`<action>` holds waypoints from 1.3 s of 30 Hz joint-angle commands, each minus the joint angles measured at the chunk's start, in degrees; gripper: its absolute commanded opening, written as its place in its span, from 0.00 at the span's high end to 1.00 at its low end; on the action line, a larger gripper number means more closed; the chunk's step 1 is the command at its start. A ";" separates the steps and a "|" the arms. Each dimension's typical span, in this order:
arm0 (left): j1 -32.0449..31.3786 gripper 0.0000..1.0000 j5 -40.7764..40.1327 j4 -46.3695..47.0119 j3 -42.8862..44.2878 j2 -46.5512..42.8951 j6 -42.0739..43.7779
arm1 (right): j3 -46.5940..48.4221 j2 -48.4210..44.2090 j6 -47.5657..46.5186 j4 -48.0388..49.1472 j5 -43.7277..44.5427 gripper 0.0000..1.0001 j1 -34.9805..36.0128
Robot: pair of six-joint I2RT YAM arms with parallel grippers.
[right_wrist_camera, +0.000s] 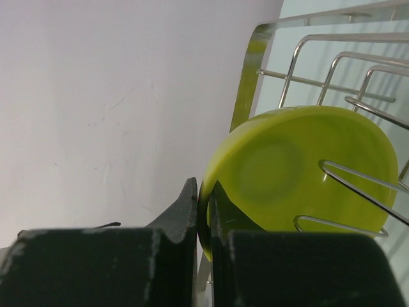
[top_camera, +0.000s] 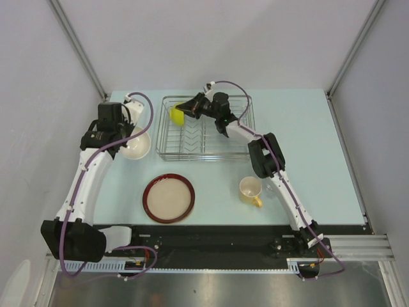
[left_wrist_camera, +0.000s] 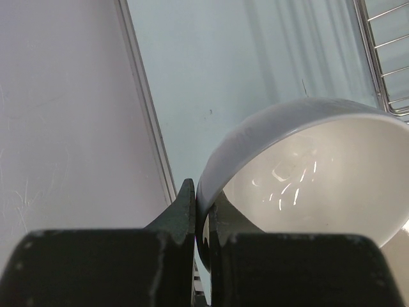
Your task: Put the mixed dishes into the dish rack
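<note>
At the dish rack (top_camera: 204,157) my right gripper (right_wrist_camera: 203,204) clamps the lime-green bowl (right_wrist_camera: 300,166), which needs careful slotting upright; my left gripper (left_wrist_camera: 203,211) clamps the white bowl (left_wrist_camera: 319,173).

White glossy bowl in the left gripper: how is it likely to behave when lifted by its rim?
Probably rigid: the round white glossy bowl shows no flex though the left gripper pinches only one wall. The shiny glaze suggests it could slip or pivot in that edge grip. Looks ceramic, so breakable if dropped.
</note>
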 commanded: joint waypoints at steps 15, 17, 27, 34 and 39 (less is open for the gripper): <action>0.15 1.00 1.84 0.67 1.78 -2.00 -0.01 | 0.06 -3.55 -11.84 -7.99 -0.68 0.04 0.41; -0.99 1.00 0.09 0.67 3.28 -0.50 0.07 | -7.22 -10.05 -13.33 -7.11 -1.12 0.00 -0.03; -15.93 0.99 -23.55 0.68 22.33 16.98 3.24 | -43.43 -48.55 -24.94 -10.87 0.55 0.00 -8.10; -26.03 1.00 -37.61 3.13 25.61 24.81 9.82 | -46.26 -58.84 -26.26 -20.01 -1.74 0.00 -12.85; -29.64 1.00 -43.85 3.48 25.96 29.20 11.94 | -49.34 -65.87 -26.60 -24.59 -2.53 0.00 -17.60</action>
